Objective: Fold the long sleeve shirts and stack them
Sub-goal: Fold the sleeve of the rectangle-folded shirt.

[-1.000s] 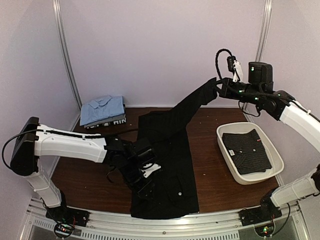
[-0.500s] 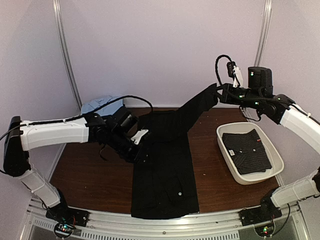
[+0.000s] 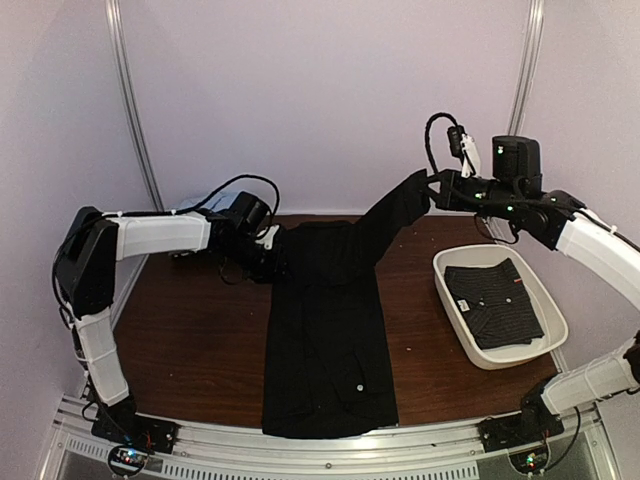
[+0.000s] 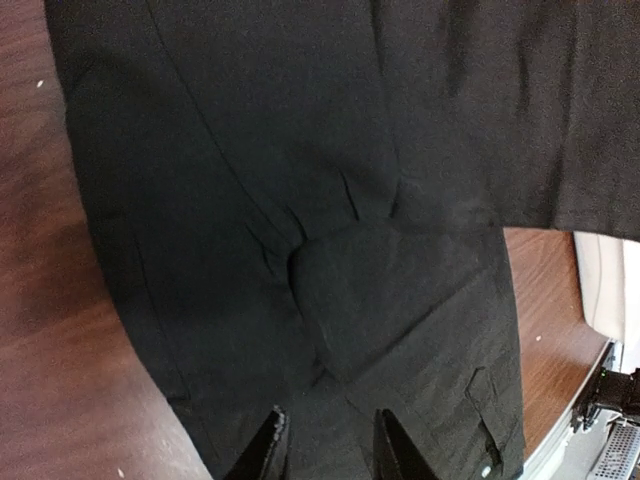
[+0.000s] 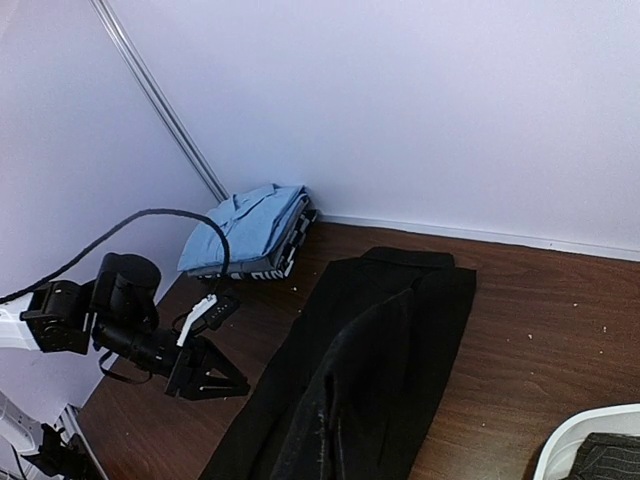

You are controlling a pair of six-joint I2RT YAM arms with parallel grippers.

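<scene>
White tub point(image 3: 485, 254); brown table point(image 3: 180, 330)

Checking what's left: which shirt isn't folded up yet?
The plain black shirt spread out long in the middle, its sleeve lifted by the right gripper. The patterned one lies folded in the white tray; the blue one, at back left.

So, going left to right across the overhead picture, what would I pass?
The left gripper, open → black shirt lying flat → right gripper, holding its sleeve up → white tub with a folded dark shirt inside.

Lab test booth: plain pale walls point(image 3: 320, 90), metal frame rails point(image 3: 140, 130).
</scene>
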